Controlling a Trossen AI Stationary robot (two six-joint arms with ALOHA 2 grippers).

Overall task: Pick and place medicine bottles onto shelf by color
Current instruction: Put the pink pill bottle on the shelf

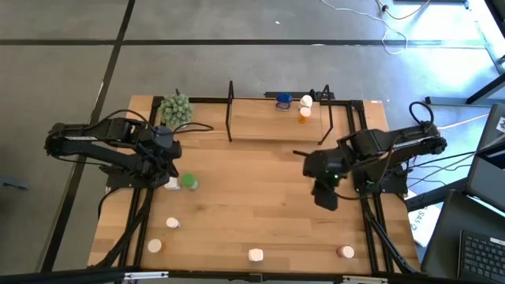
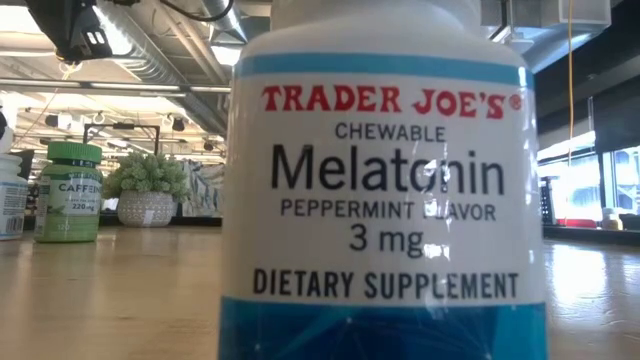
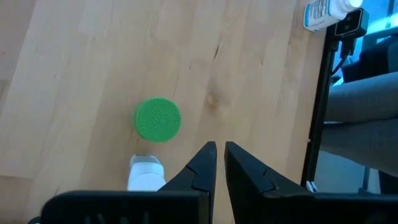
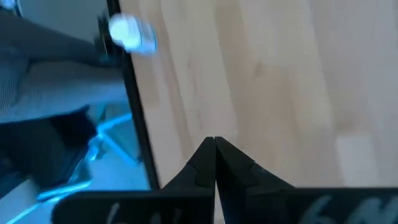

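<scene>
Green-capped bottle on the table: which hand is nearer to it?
Left. The left hand hovers shut right beside the green-capped bottle, with a white bottle between them. The right hand hangs shut far across the table.

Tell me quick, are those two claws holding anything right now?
Left gripper: nearly shut, empty, beside the green bottle.
Right gripper: shut, empty.
</scene>
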